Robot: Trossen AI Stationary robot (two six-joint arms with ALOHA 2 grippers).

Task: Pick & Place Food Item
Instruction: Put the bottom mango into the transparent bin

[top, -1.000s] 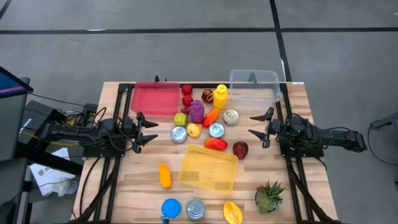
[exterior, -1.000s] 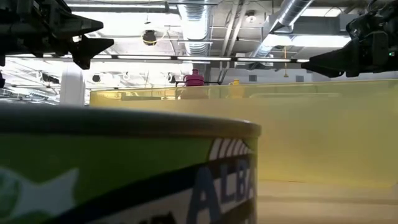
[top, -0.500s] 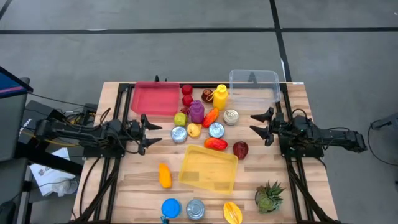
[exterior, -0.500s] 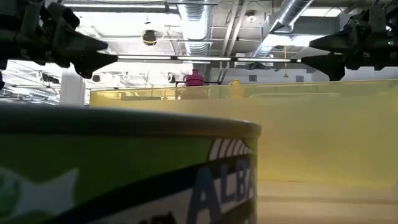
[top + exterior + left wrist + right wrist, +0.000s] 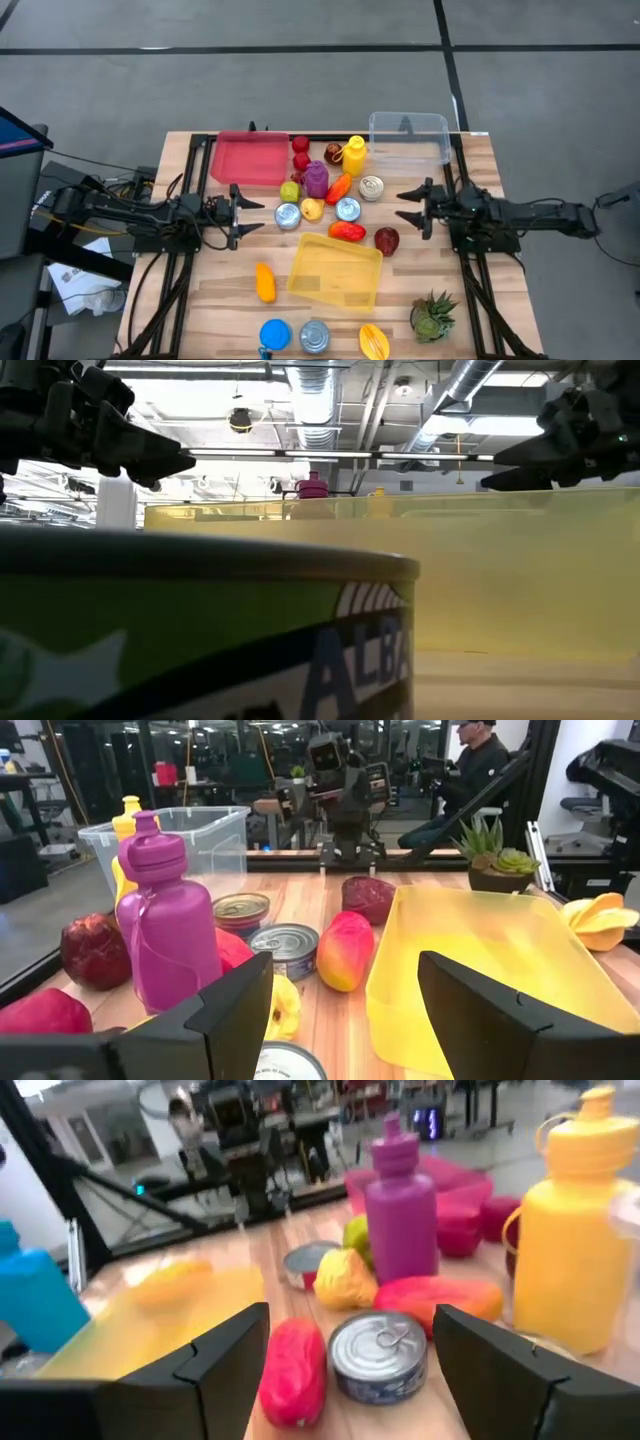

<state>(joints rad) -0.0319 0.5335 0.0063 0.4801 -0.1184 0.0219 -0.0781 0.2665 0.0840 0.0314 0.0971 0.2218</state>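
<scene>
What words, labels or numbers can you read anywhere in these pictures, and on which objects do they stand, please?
"ALBA": blue letters, cut off where the can's side curves out of view, on the green and dark blue label of the round metal can that fills the foreground of the low view.
Lids of the small silver ring-pull tins: no print can be made out.
Purple plastic bottle and yellow plastic bottle: no lettering shows.
Nothing else is legible.

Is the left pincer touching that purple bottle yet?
Apart. The high view shows bare table between the left pincer and the purple bottle.
</scene>
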